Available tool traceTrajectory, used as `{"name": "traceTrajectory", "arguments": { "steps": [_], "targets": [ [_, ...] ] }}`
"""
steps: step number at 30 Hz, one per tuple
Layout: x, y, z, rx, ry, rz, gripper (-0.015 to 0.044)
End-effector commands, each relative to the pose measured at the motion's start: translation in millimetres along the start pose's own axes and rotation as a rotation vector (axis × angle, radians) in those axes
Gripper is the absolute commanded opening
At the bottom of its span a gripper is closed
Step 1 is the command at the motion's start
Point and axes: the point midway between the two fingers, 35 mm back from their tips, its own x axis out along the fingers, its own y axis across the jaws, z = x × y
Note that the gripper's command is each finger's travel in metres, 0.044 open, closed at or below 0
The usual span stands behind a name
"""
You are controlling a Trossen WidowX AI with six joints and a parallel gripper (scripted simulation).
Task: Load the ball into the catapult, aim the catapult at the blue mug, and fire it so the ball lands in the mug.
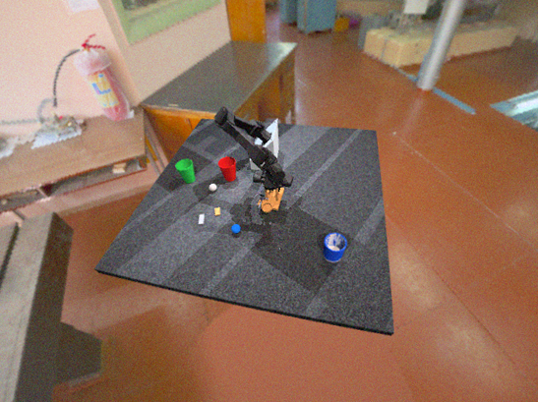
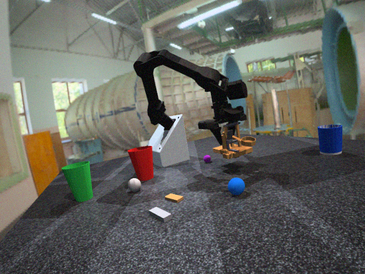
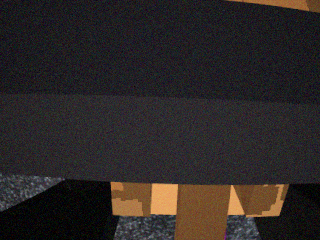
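My gripper [image 1: 274,186] [image 2: 229,134] [image 3: 192,217] is shut on the orange wooden catapult [image 1: 274,199] [image 2: 233,151] [image 3: 201,212] and holds it level, a little above the table. Its cup looks empty and sticks out to the right in the exterior view. The blue mug [image 1: 334,253] [image 2: 329,140] stands upright, well to the right of the catapult. A blue ball [image 1: 235,228] [image 2: 236,186], a white ball [image 1: 213,188] [image 2: 134,185] and a purple ball [image 2: 207,158] lie on the table. A dark band hides most of the wrist view.
A red cup [image 1: 227,170] [image 2: 142,163] and a green cup [image 1: 185,171] [image 2: 78,181] stand on the left. An orange block [image 1: 217,211] [image 2: 174,197] and a white block [image 1: 201,219] [image 2: 159,214] lie in front. A pale wedge-shaped box [image 1: 275,139] [image 2: 174,150] stands behind, by the arm.
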Motion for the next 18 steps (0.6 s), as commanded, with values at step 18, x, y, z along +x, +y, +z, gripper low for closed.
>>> {"name": "traceTrajectory", "arguments": {
  "steps": [18],
  "targets": [
    [9.2, 136.5, -34.9, 0.405, -0.022, -0.018, 0.0]
  ]
}}
